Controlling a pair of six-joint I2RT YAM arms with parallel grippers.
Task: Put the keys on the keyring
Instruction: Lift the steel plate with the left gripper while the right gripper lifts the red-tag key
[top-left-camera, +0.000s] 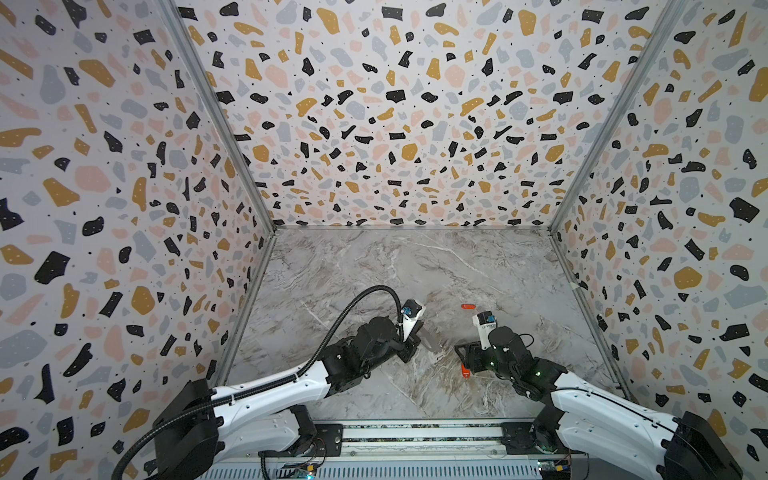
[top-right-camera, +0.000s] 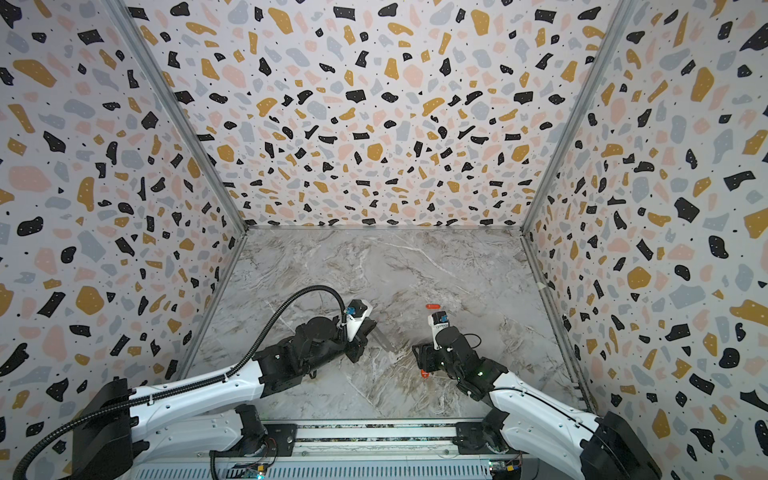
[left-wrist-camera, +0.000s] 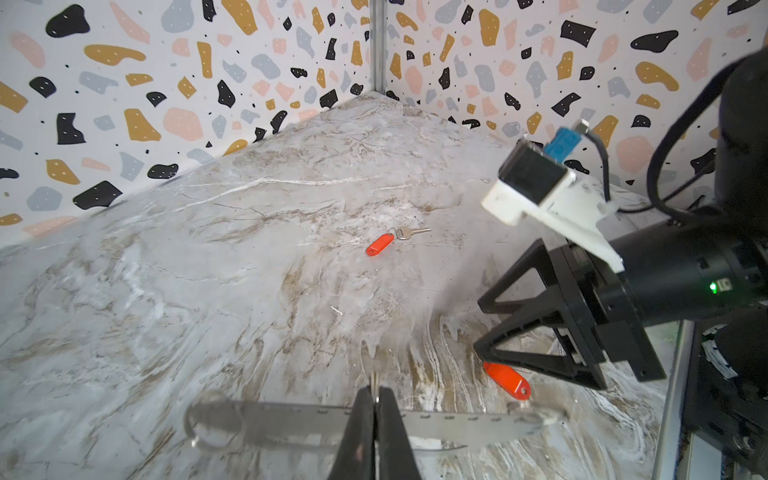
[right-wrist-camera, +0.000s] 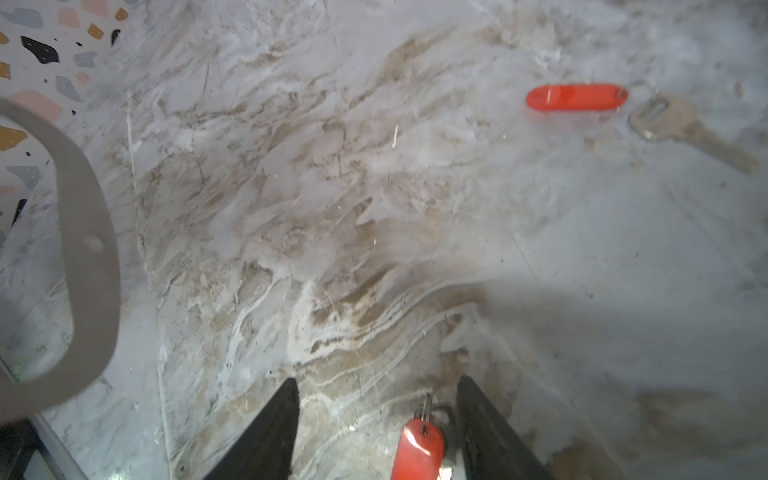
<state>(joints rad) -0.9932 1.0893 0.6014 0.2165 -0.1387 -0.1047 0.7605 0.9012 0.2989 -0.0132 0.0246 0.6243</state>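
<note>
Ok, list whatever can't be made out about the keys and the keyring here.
- Near key: only its tag and ring show by the right hand; the right wrist view's edge cuts off the blade.
- Far key: too small in both top views, just a red tag.
- Keyring: blurred in the left wrist view, its middle covered by the left hand; cut off by the right wrist view's edge.

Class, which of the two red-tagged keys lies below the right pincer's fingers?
The near key, below the open right pincer; the far key lies alone.

Marbled table (top-left-camera: 374, 270) bears far key (top-left-camera: 468, 306) and near key (top-left-camera: 465, 371) (both red-tagged)
</note>
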